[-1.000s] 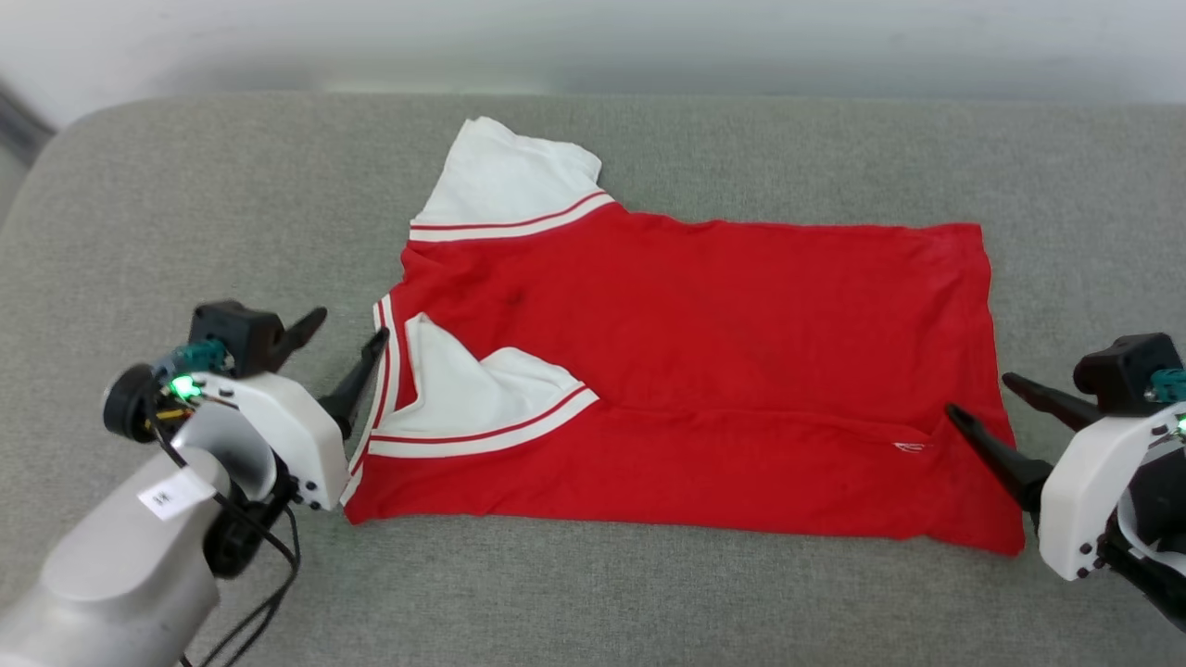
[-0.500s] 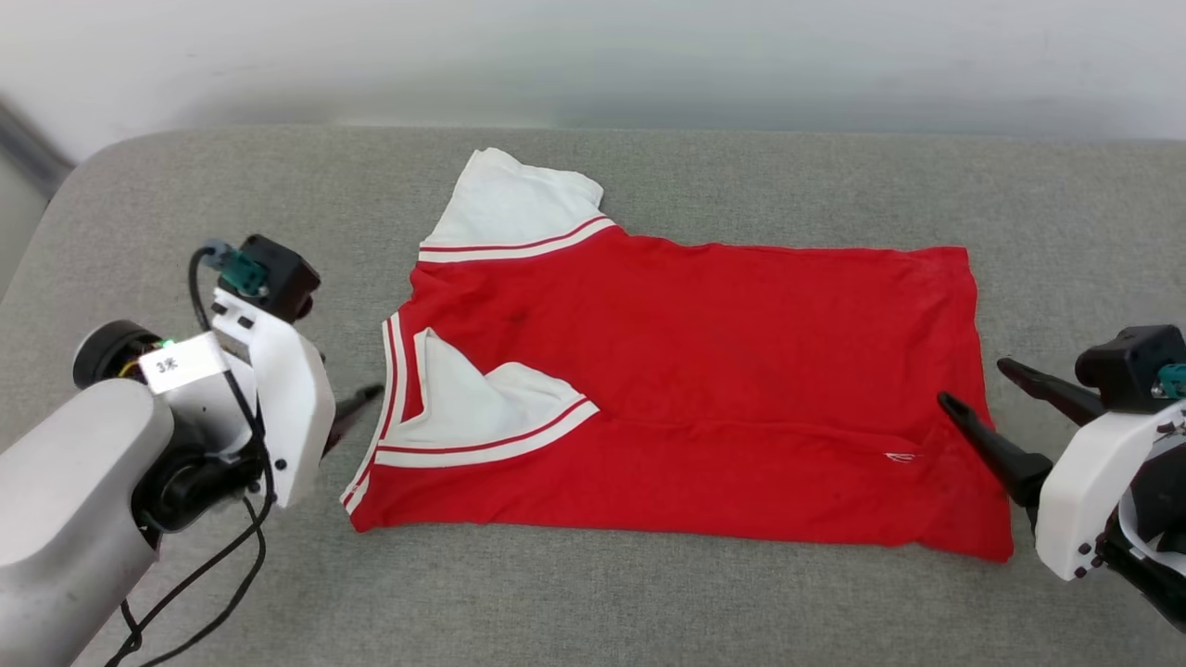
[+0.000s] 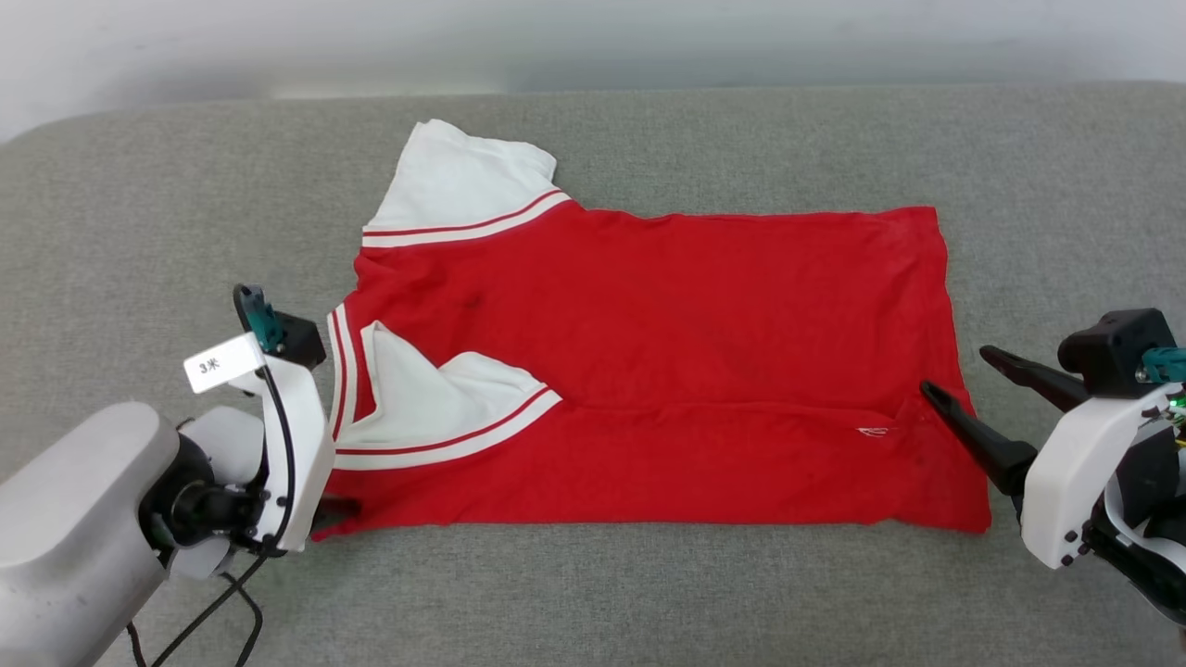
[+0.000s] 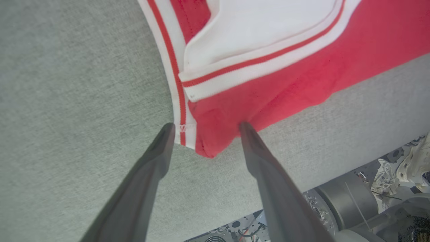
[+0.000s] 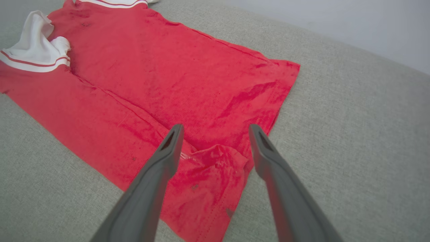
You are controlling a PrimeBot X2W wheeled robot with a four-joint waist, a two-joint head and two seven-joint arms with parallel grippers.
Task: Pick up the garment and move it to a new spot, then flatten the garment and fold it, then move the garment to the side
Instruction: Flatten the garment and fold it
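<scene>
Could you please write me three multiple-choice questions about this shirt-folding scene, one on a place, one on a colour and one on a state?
1. Where does the left gripper sit?
A. At the garment, on its near corner by the striped trim.
B. Over the middle of the red body.
C. On bare cushion, well away from the cloth.

2. What colour are the sleeves?
A. Black.
B. White.
C. Grey.

3. How is the right gripper?
A. Shut on the cloth.
B. Shut and empty.
C. Open, at the hem corner.

Answers: 1 A, its fingers straddle that striped corner in the left wrist view; 2 B, both sleeves are white against the red body; 3 C, its fingers stand apart and grip nothing.
</scene>
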